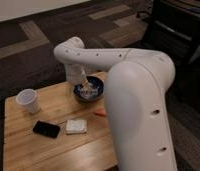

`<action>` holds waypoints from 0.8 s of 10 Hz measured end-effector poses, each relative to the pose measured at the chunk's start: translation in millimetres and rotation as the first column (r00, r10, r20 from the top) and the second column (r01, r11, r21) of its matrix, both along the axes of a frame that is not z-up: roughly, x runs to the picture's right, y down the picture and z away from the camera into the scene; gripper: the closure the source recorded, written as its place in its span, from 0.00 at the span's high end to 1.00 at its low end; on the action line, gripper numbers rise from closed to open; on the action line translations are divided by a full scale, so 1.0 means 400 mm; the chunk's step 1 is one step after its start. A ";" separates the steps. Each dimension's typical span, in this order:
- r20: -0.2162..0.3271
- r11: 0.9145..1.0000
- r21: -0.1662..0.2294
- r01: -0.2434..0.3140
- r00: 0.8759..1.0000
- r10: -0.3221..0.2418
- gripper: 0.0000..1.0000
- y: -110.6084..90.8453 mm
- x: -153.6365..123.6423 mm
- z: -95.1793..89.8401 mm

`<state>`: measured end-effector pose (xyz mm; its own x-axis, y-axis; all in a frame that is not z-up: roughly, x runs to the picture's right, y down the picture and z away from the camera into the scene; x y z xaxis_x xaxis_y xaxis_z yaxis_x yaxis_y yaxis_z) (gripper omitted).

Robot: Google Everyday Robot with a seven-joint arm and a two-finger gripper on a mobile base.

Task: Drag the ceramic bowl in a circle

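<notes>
The ceramic bowl (93, 92) is round, glossy dark blue with light speckles inside. It sits on the wooden table (23, 145) near the far edge, partly hidden by my arm. My gripper (85, 88) reaches down from the white arm above the bowl, not touching it.
A white cup (29, 100) stands at the table's left. A black phone (46, 129) and a white packet (76, 126) lie in front of the bowl. An orange carrot-like thing (99, 113) peeks out beside my arm. A dark chair (175, 35) stands at the back right.
</notes>
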<state>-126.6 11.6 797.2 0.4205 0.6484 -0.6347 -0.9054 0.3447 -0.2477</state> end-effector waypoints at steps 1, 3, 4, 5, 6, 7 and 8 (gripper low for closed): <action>0.013 1.000 -0.004 0.021 1.000 -0.021 0.65 -0.017 -0.018 0.015; 0.024 0.998 -0.014 0.062 0.998 -0.061 0.65 -0.054 -0.038 0.054; 0.029 0.997 -0.018 0.079 0.996 -0.078 0.65 -0.072 -0.046 0.074; 0.036 0.996 -0.020 0.092 0.995 -0.091 0.65 -0.091 -0.044 0.099; 0.051 0.995 -0.024 0.101 0.994 -0.099 0.65 -0.107 -0.041 0.125; 0.067 0.994 -0.022 0.111 0.992 -0.109 0.65 -0.124 -0.037 0.146; 0.088 0.992 -0.012 0.123 0.989 -0.122 0.65 -0.147 -0.028 0.173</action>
<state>-137.8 -47.2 866.3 0.5500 0.5779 -0.6029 -0.8314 0.4470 -0.3301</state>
